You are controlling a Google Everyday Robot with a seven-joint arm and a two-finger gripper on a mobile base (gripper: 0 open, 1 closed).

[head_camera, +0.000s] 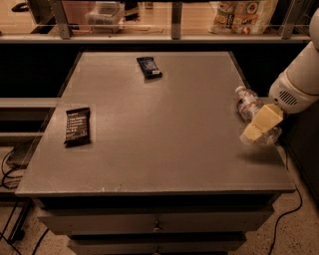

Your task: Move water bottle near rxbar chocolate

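Three items on the grey table: bottle, rxbar, and a smaller dark wrapper.

Bottle: at the right edge of the table, about mid-depth. It is tilted, with the white cap toward the upper left and the base toward the lower right. The red-and-white label band shows just below the cap end. A dark shadow lies on the table just below the base. I cannot tell whether the base touches the surface.

Gripper: at the right edge of the table, directly over the bottle. Its pale yellow end lies across the lower half of the bottle and hides part of the clear body. The white arm comes in from the upper right. Grip state: not clamped on the bottle; cannot tell how far open it is or whether it is closing.

Rxbar: flat near the left edge, about mid-depth, with its long side running roughly front to back. White text lines face up. It is well apart from the bottle, across nearly the whole width of the table.

Smaller wrapper: flat near the back edge, left of centre, with its white end toward the front. It is well apart from both rxbar and bottle.

Surroundings: drawers sit under the tabletop. A shelf behind holds printed bags at right and a clear container at left. Cables lie on the floor at left.
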